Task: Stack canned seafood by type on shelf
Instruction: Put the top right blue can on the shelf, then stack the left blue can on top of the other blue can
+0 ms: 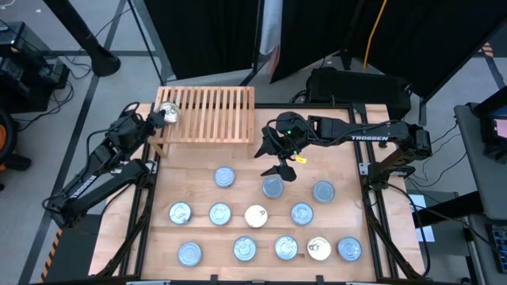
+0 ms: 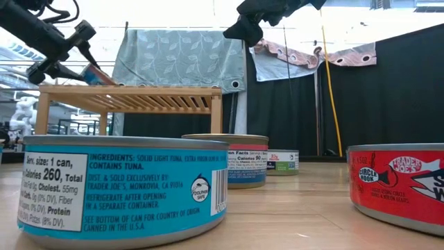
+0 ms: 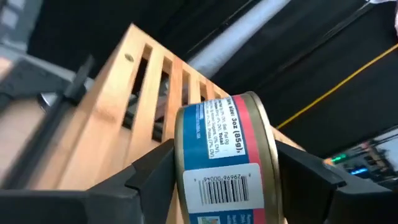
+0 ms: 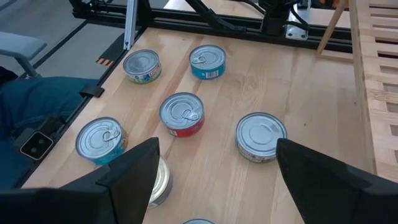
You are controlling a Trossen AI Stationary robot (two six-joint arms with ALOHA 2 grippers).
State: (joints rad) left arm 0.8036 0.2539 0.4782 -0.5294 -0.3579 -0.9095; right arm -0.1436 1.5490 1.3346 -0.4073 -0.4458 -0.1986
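The shelf is a light slatted wooden rack at the table's far left. My left gripper is over its left end, opening around a small tin with a blue and red label. My right gripper hangs open above the middle of the table, right of the shelf, with nothing between its fingers. Several more tins of canned seafood lie flat on the tabletop in loose rows nearer the front edge. My left gripper is letting go of the tin between its two fingers, one on each flat end beside the gold rim. The fingers come from the table's left, slanting a little downward. The tin is on edge and tilted, its label toward the wrist camera. Whether its lower edge touches the slats, I cannot tell.
Tins on the table include a blue-labelled one and a red-labelled one close to the low camera. Below my right gripper lie more tins. Black frame rails border the table. The shelf's slats right of the tin at my left gripper are bare.
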